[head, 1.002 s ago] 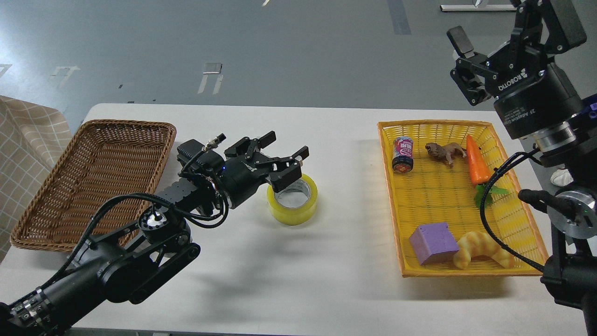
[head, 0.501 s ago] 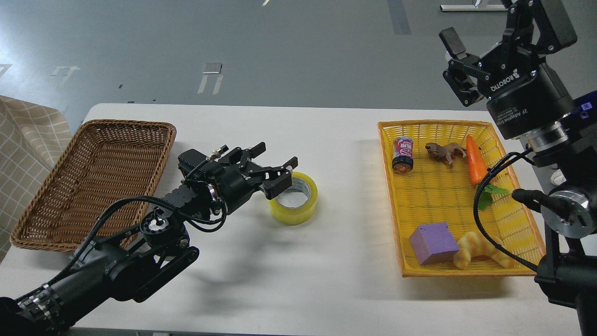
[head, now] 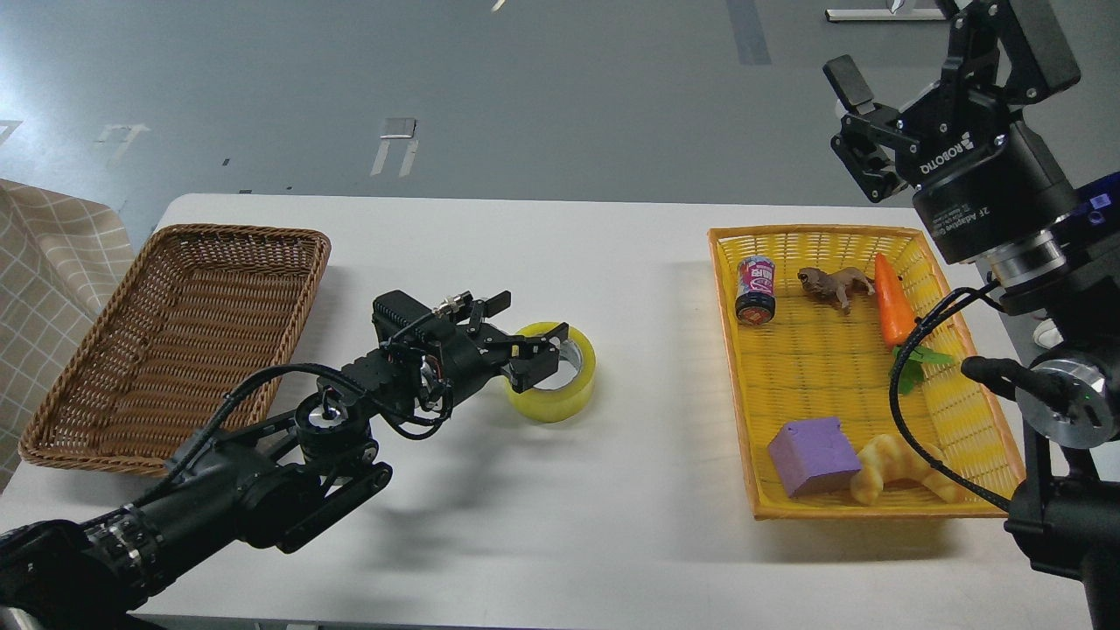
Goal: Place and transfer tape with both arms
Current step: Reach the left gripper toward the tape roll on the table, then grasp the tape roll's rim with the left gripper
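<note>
Two tools apart: left tool (head: 525,346) straddles tape (head: 560,389) wall; right tool (head: 862,131) raised, unobstructed.

A single head view looked forward and down from close above the near edge of the white table (head: 612,542), taking in its whole top and grey floor (head: 525,87) beyond, with the arms entering from both lower corners.

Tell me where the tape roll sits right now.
In the head view, the tape lies flat on the white table, mid-table between the brown wicker basket and the yellow basket, with the left gripper at its near-left rim.
</note>
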